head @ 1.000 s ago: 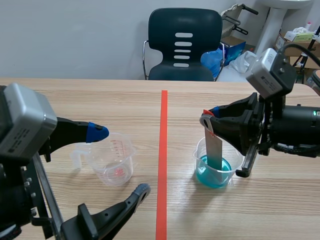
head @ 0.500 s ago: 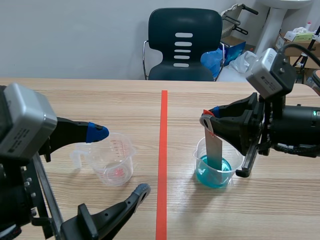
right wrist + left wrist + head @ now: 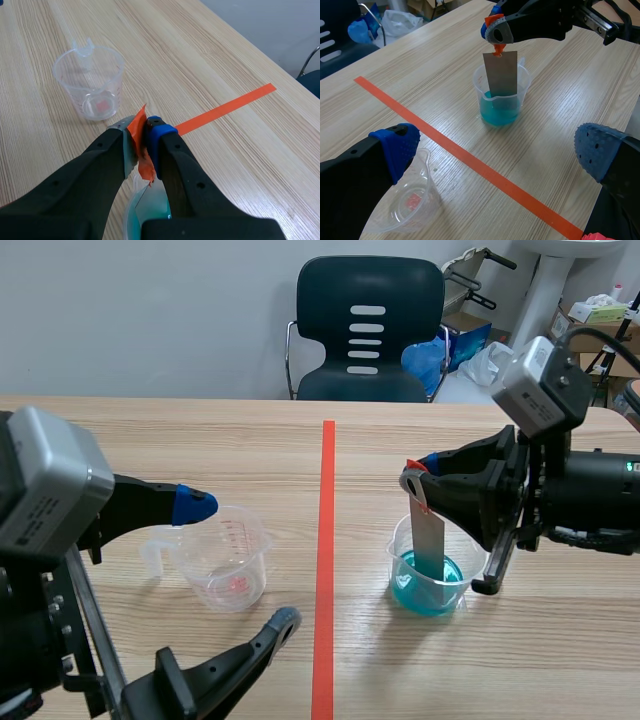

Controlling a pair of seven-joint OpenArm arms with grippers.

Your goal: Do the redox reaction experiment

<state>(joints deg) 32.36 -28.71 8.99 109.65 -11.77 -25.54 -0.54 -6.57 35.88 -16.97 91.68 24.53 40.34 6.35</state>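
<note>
A clear cup of blue liquid point(image 3: 428, 580) point(image 3: 501, 97) stands right of the red tape line. A grey metal strip point(image 3: 429, 532) point(image 3: 500, 73) with an orange tab point(image 3: 141, 145) hangs upright with its lower end in the blue liquid. My right gripper point(image 3: 412, 476) point(image 3: 141, 140) is shut on that tab, directly above the cup. An empty clear measuring cup point(image 3: 226, 557) point(image 3: 405, 202) point(image 3: 95, 81) with a small red mark at its bottom stands left of the tape. My left gripper point(image 3: 240, 560) point(image 3: 495, 150) is open, its fingers on either side of the empty cup.
A red tape line point(image 3: 325, 550) divides the wooden table down the middle. A dark chair point(image 3: 368, 328) stands behind the far edge, with bags and boxes point(image 3: 600, 312) on the floor at the back right.
</note>
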